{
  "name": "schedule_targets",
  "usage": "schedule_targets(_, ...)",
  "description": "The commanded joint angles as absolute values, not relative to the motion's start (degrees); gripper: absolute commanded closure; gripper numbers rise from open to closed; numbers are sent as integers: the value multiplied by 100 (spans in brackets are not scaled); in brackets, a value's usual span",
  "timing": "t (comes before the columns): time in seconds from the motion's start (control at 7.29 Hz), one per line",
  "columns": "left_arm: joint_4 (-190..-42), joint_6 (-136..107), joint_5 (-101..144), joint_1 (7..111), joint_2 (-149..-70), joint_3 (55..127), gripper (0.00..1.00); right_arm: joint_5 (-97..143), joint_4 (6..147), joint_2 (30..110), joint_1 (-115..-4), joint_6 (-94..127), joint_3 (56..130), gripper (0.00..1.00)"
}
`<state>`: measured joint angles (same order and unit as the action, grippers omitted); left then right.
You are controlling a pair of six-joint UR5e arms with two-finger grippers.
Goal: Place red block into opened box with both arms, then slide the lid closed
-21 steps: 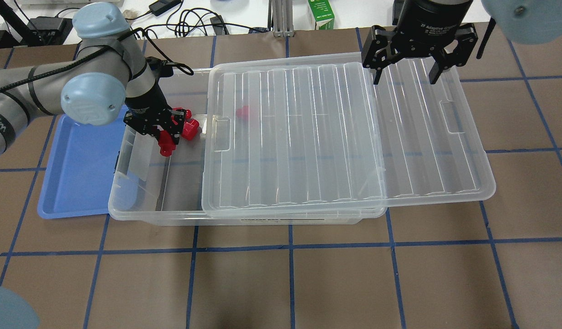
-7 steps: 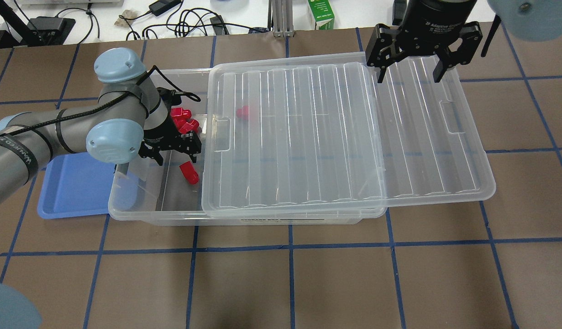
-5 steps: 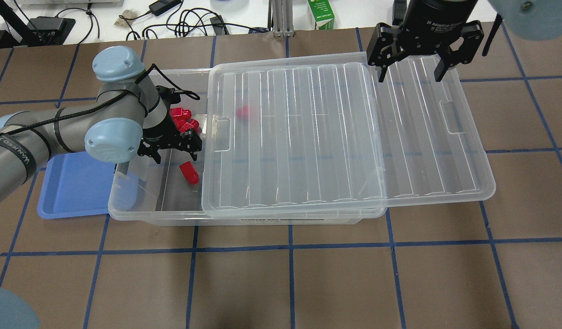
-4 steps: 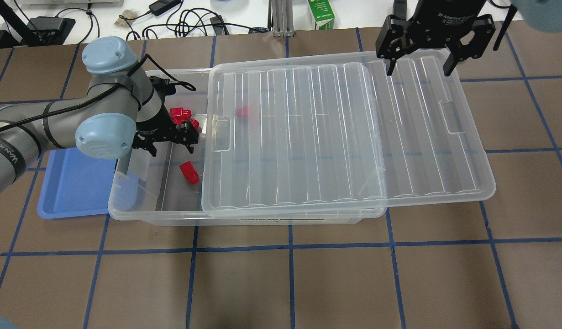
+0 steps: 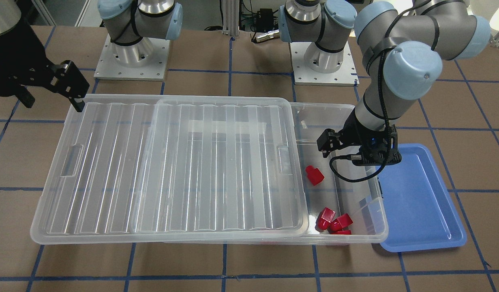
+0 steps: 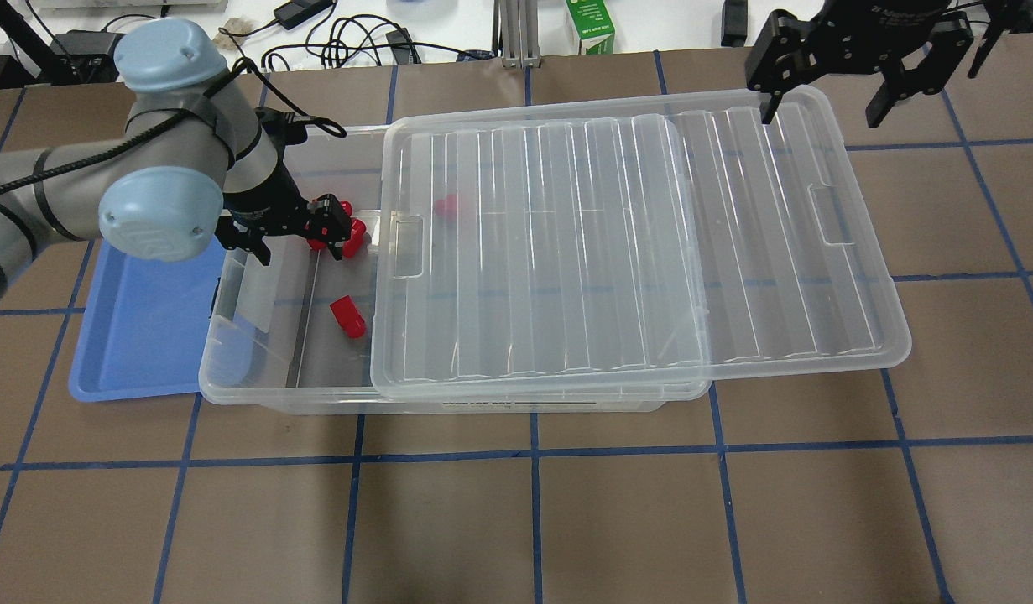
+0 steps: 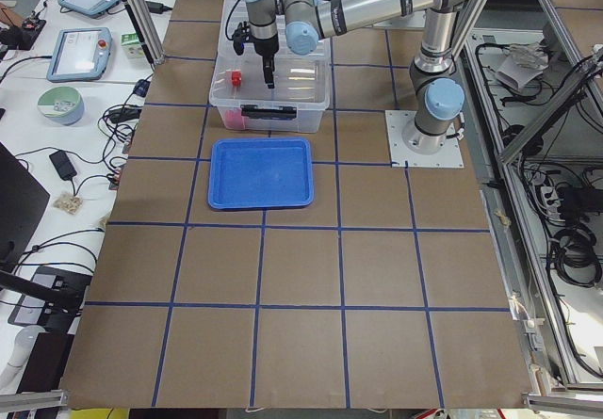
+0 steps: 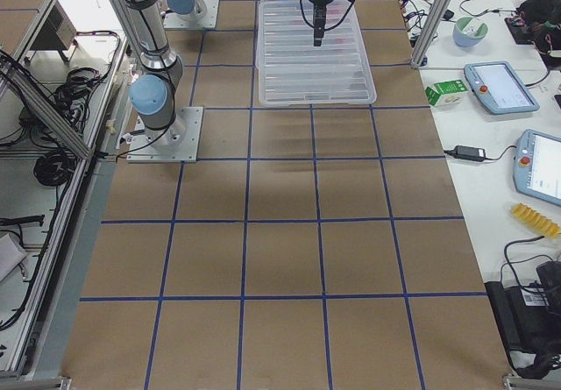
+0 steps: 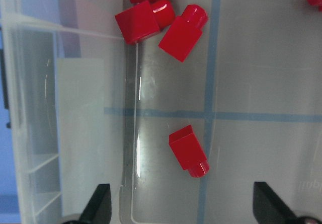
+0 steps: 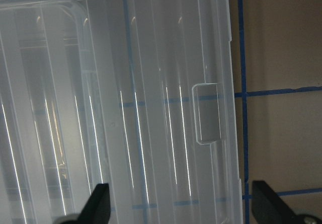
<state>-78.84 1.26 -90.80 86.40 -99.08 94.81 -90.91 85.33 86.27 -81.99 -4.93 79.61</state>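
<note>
A red block [image 6: 346, 317] [image 5: 314, 175] [image 9: 189, 151] lies loose on the floor of the see-through box [image 6: 231, 361] [image 5: 380, 221], in its uncovered end. Several more red blocks [image 6: 354, 235] [image 5: 333, 221] [image 9: 151, 21] sit by the box's far wall. One more red block [image 6: 447, 206] shows through the lid. My left gripper [image 6: 302, 250] [image 5: 356, 156] [image 9: 182, 209] hangs open and empty above that uncovered end. The lid [image 6: 633, 243] [image 5: 172, 162] [image 10: 151, 108] rests on the box, shifted right and overhanging it. My right gripper [image 6: 821, 119] [image 5: 50, 101] [image 10: 181, 209] is open above the lid's far right corner, near its end tab [image 10: 207, 113].
A shallow blue tray [image 6: 138, 335] [image 5: 419, 202] [image 7: 262, 172] lies against the box's left end, partly under the left arm. A green carton [image 6: 590, 25] and cables sit past the table's far edge. The arm bases [image 5: 131, 61] stand on the near side of the box.
The left gripper opened and the red block it held dropped onto the box floor. That gripper then rose. The right gripper moved right along the lid's far edge.
</note>
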Motion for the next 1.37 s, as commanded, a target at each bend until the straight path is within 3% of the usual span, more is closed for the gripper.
schedule_targets(0.0, -8540, 167, -9053, 8657, -9416, 8975, 0, -9089, 8587, 8561, -7223, -2161, 8172, 0)
schedule_targets(0.55, -8946, 193, -9097, 8666, -8984, 9026, 0, -9211, 10764, 8385, -6653, -2478, 10104, 0)
schedule_targets(1.23, -8947, 465, -9105, 8719, -9150, 8982, 0, -9063, 10881, 8121, -6784, -2173, 10222, 0)
